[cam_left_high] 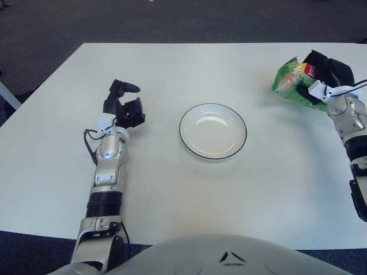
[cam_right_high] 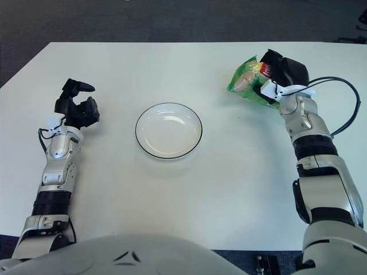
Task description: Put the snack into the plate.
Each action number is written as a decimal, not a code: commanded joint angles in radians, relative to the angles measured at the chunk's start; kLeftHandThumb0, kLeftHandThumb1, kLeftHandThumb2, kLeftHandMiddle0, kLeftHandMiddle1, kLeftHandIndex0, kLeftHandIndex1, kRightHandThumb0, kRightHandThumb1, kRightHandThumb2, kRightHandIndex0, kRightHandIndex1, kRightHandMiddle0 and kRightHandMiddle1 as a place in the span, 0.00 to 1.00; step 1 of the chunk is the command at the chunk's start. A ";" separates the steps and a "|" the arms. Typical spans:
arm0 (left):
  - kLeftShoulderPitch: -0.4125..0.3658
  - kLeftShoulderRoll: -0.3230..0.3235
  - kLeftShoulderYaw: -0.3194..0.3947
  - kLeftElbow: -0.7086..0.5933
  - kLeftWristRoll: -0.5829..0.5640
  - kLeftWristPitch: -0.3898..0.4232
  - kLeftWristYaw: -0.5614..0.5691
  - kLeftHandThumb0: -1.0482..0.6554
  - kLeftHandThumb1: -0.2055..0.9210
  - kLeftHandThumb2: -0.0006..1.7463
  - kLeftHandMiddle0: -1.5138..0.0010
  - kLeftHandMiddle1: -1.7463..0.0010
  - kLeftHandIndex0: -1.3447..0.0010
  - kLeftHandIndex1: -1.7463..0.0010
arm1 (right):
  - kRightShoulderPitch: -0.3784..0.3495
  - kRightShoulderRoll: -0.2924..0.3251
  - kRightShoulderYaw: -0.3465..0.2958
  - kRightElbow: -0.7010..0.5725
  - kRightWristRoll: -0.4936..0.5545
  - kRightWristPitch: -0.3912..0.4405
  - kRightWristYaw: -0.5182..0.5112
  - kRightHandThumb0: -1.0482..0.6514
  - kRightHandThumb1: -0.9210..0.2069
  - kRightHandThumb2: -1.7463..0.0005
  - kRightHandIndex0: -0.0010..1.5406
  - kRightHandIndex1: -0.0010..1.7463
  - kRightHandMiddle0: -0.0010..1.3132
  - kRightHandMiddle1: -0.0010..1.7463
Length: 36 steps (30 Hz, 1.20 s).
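Note:
A green snack bag (cam_right_high: 248, 80) with a red patch is at the right side of the white table (cam_right_high: 183, 195). My right hand (cam_right_high: 281, 70) is shut on the bag, its black fingers wrapped over the bag's right end; the bag also shows in the left eye view (cam_left_high: 291, 81). I cannot tell whether the bag is lifted off the table or touching it. A white plate (cam_right_high: 168, 130) with a dark rim sits empty at the table's middle, to the left of the bag. My left hand (cam_right_high: 77, 107) shows to the left of the plate, fingers nearly closed and holding nothing.
The white table has dark carpet (cam_right_high: 172, 20) beyond its far edge. A black cable (cam_right_high: 344, 109) loops off my right forearm.

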 commanded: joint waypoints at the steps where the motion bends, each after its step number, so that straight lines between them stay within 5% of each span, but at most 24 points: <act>1: 0.151 -0.067 -0.023 0.102 0.009 0.001 0.004 0.38 0.68 0.58 0.15 0.00 0.69 0.00 | -0.044 0.022 -0.039 -0.043 0.038 -0.019 0.031 0.62 0.87 0.00 0.57 1.00 0.53 0.99; 19: 0.146 -0.062 -0.022 0.118 0.003 -0.014 -0.005 0.38 0.68 0.58 0.14 0.00 0.69 0.00 | -0.035 0.110 -0.104 -0.373 0.123 -0.070 0.165 0.62 0.88 0.00 0.57 1.00 0.54 0.98; 36: 0.152 -0.063 -0.028 0.109 0.009 -0.004 0.000 0.38 0.67 0.59 0.14 0.00 0.68 0.00 | -0.097 0.215 -0.015 -0.407 0.052 -0.205 0.218 0.62 0.87 0.00 0.58 0.99 0.52 1.00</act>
